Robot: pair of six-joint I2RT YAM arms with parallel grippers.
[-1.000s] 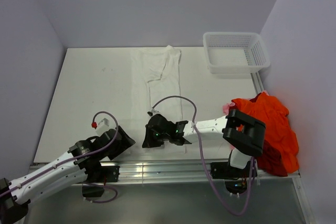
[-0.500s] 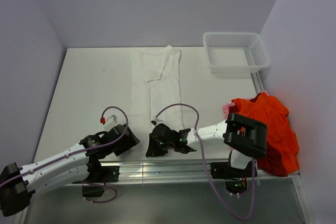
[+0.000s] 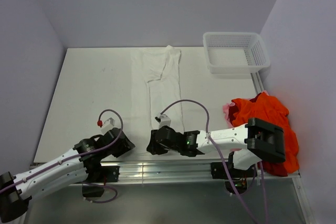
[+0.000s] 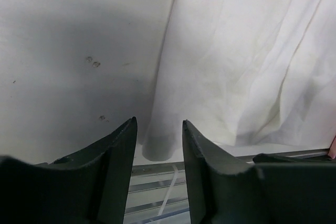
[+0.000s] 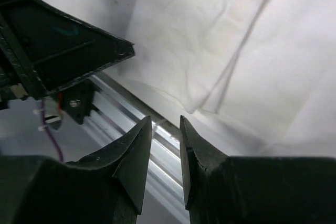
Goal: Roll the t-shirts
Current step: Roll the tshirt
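White tabletop [image 3: 84, 93], lilac walls [image 3: 157, 9], white t-shirt [image 3: 160, 77] flat, left pincer [image 4: 159, 124] parted, right pincer [image 5: 166, 120] barely parted

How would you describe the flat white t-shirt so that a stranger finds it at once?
Look at the white table from above: down its middle runs a long strip of cloth, from the far edge to the near edge. That is the white t-shirt, folded narrow and lying flat, unlike the orange-red heap at the right edge.
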